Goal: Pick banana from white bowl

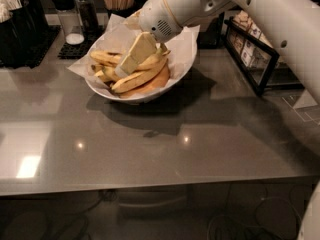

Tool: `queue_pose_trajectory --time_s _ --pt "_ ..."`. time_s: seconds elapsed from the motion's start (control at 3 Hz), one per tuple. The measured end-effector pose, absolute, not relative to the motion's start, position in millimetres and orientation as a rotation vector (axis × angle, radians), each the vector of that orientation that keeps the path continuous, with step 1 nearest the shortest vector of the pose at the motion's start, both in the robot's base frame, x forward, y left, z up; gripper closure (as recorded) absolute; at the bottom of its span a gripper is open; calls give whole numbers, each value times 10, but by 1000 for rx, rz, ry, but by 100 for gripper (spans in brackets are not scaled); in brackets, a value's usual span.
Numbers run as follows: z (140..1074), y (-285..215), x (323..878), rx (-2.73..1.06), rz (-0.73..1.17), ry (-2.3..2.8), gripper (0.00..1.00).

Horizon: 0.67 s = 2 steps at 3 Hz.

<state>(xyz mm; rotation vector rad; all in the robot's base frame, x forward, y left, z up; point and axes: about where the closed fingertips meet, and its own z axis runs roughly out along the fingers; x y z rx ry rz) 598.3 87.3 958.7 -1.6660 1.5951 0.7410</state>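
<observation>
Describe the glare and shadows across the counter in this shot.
Camera view: dim, warm lighting; a bright rectangular glare patch lies at the left of the counter, plus two small pinpoint reflections; a dark shadow spreads beneath and right of the white bowl; the hand, over the bananas in the bowl, is brightly lit.

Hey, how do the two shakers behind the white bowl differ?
The left shaker is clear glass with white grains at its bottom; the right shaker looks dark throughout. The left one stands nearer the camera, the right one farther back. Both are upright with dark caps. The gripper sits over the bananas in the white bowl.
</observation>
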Motion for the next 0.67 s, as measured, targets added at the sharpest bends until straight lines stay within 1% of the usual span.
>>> queue_pose_trajectory --time_s 0.33,0.67 --pt "9586 875 5983 -1666 741 1595 18" --pt "9519 908 5989 -1667 757 1605 17"
